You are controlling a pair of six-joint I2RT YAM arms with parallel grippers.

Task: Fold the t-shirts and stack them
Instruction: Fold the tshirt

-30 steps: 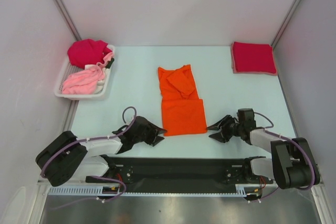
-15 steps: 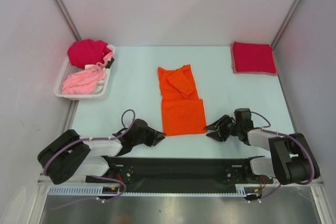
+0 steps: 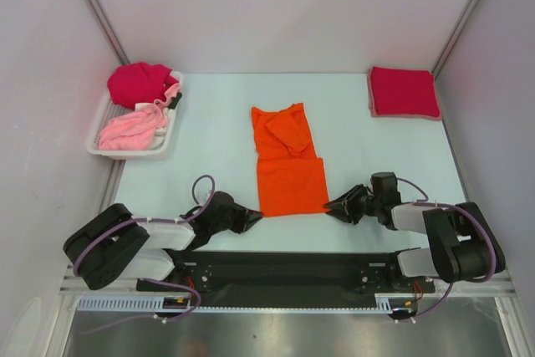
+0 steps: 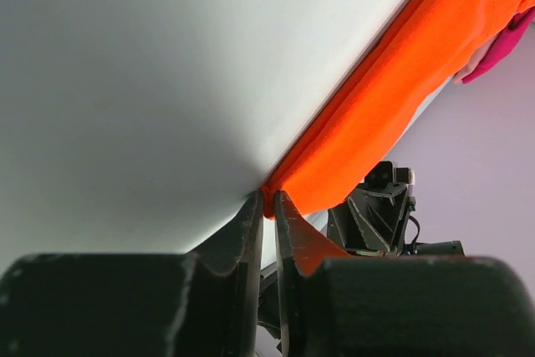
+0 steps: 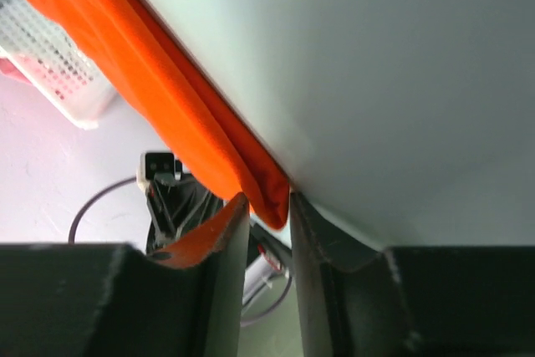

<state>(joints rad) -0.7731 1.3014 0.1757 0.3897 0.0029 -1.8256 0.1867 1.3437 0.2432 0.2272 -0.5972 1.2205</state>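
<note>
Here we see the orange shirt [image 3: 288,160] lying flat mid-table, its upper part folded over. Our left gripper [image 4: 268,206] pinches the shirt's near left corner, and our right gripper [image 5: 267,206] is closing on the near right corner, its jaws still partly open. A folded red shirt [image 3: 404,92] lies far right. The basket [image 3: 129,154] at far left holds a pink shirt [image 3: 129,130].

Table [image 3: 217,123]: the pale, plain surface you see from above | centre, toward the near edge: orange t-shirt [image 3: 288,173], flat and partly folded, its long axis running near to far | far right corner: folded red t-shirt [image 3: 404,91], a neat square | far left edge: white mesh basket [image 3: 127,154], well apart from both shirts.
</note>
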